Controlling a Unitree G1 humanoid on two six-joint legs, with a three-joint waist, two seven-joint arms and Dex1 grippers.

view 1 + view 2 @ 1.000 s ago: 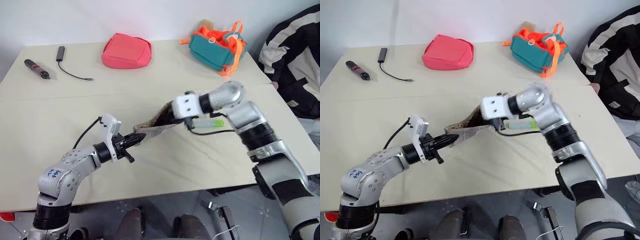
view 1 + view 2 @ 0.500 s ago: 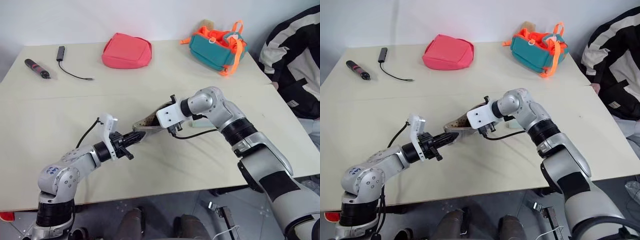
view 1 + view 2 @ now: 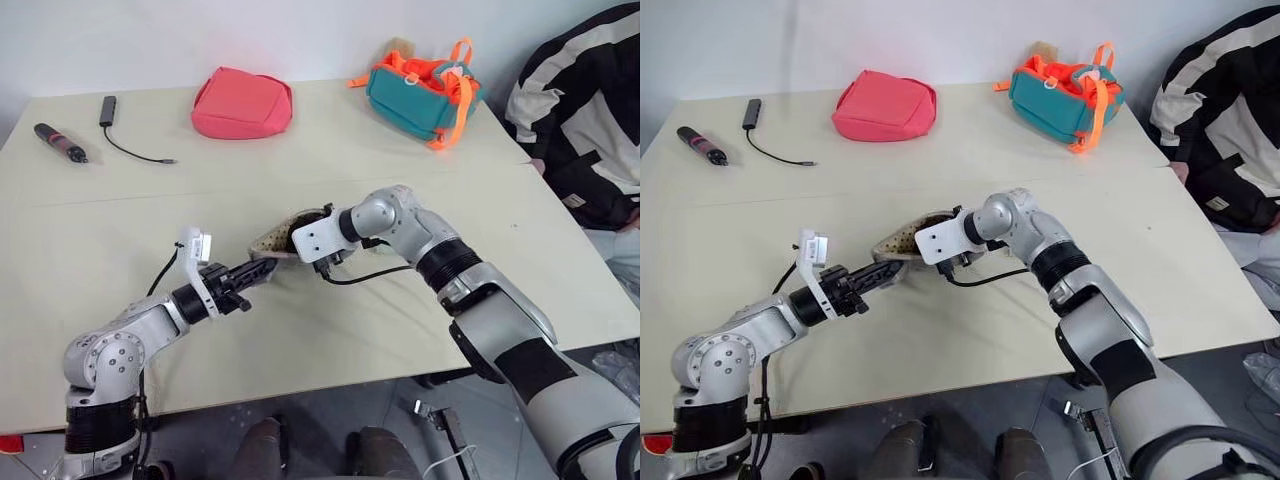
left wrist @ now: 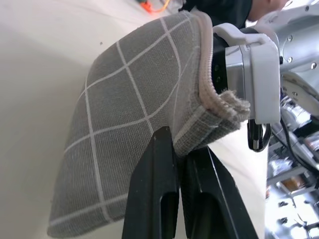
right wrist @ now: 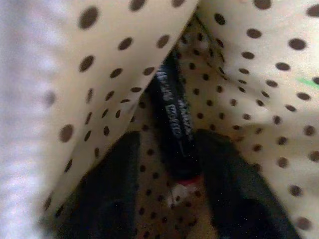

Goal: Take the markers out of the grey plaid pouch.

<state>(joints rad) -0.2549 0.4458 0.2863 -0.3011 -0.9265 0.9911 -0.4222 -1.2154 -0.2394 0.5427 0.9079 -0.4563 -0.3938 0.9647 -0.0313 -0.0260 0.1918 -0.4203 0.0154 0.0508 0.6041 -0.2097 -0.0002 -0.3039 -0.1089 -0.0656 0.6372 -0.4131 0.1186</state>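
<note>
meanwhile left gripper (image 4: 179,164) clenches grey plaid pouch (image 4: 134,124); right gripper (image 5: 167,164), parted, straddles a marker (image 5: 172,119) inside toward 12 o'clock; a pinch could snag lining.

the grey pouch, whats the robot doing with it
The left claw is shut on a corner of the grey pouch, holding it above the table. The right claw is inside the pouch's open mouth, its fingers apart on either side of a dark marker with a red tip. That marker is not yet gripped.
</note>
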